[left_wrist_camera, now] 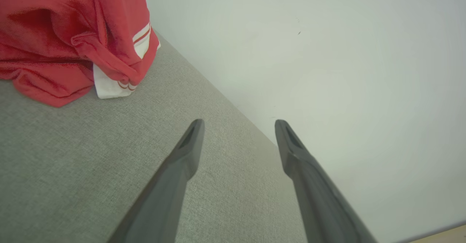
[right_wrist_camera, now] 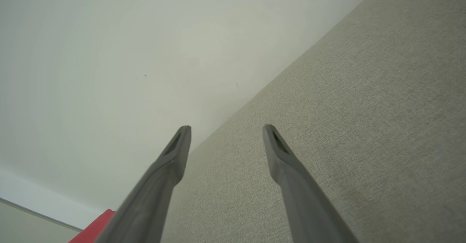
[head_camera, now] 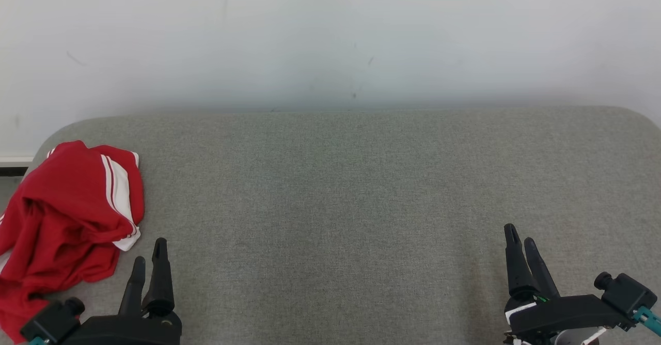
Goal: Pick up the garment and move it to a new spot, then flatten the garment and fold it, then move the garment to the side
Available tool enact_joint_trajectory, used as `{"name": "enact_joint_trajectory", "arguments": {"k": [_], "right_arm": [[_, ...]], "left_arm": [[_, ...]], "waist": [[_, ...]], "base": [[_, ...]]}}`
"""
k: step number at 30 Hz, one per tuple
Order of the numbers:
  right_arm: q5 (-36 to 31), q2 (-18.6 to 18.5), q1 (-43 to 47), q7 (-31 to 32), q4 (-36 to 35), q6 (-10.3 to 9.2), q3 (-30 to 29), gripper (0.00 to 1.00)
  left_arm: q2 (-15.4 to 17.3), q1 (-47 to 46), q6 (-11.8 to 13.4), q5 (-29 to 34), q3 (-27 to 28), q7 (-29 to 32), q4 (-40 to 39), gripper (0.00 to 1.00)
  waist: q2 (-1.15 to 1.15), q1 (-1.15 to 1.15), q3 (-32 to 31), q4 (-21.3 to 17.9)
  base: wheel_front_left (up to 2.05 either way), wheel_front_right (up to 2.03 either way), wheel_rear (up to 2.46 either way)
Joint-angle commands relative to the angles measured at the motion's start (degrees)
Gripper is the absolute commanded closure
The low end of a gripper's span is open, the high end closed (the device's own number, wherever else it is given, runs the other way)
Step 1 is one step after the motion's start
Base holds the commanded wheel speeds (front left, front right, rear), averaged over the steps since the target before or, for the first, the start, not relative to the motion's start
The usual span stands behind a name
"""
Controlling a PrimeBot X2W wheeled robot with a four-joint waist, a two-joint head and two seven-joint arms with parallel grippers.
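The job stands at step 1, by my reading: the red garment (head_camera: 67, 216) lies in a crumpled heap, neither flattened nor folded, so the pick-up has not yet begun. It sits at about 8 o'clock on the grey table (head_camera: 335, 205), hard against the left edge, and part of it seems to droop over that edge, though how much I cannot tell. Its white striped hem faces the middle of the table.

The left gripper (head_camera: 149, 251) hovers low at 7 o'clock, just beside the heap but not touching it. Its 2 fingers (left_wrist_camera: 189, 152) are spread well apart with nothing between them. The right gripper (head_camera: 520, 234) is at 5 o'clock, well away from the cloth, likewise open and holding nothing.

The next move calls for the left arm to swing toward 10 o'clock from where it is, come down onto a raised fold of the heap, perhaps the bunched ridge near the white hem, and close there. A thick fold should give a surer hold than a single layer lying flat.

Nothing stands in the way. The wall (head_camera: 330, 35) closes the far side at 12 o'clock, so the new spot is best picked toward the table's middle, within reach of both arms.
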Motion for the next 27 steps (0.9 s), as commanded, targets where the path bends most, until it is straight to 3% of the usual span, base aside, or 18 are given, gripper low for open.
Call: {"name": "enact_joint_trajectory", "arguments": {"k": [1, 13, 27], "right_arm": [[-2.68, -0.25, -0.89, -0.63, -0.94, -0.05, 0.2, 0.0], [-12.22, -0.27, -0.65, -2.56, -0.85, -0.06, -0.54, 0.0], [-20.75, -0.29, 0.31, -2.75, -1.71, -0.07, -0.52, 0.0]], "left_arm": [[0.4, -0.24, 0.38, 2.94, -0.05, -0.7, -1.01, 0.0], [0.81, 0.46, 1.51, 13.28, -0.69, -2.59, -1.28, 0.0], [1.83, 1.58, 0.01, 21.8, -1.93, -4.71, -1.58, 0.0]], "waist": [[0.0, 0.0, -0.05, 0.02], [0.0, 0.0, -0.35, 0.17], [0.0, 0.0, -0.93, 0.46]], "base": [[0.0, 0.0, 0.0], [0.0, 0.0, 0.0], [0.0, 0.0, 0.0]]}}
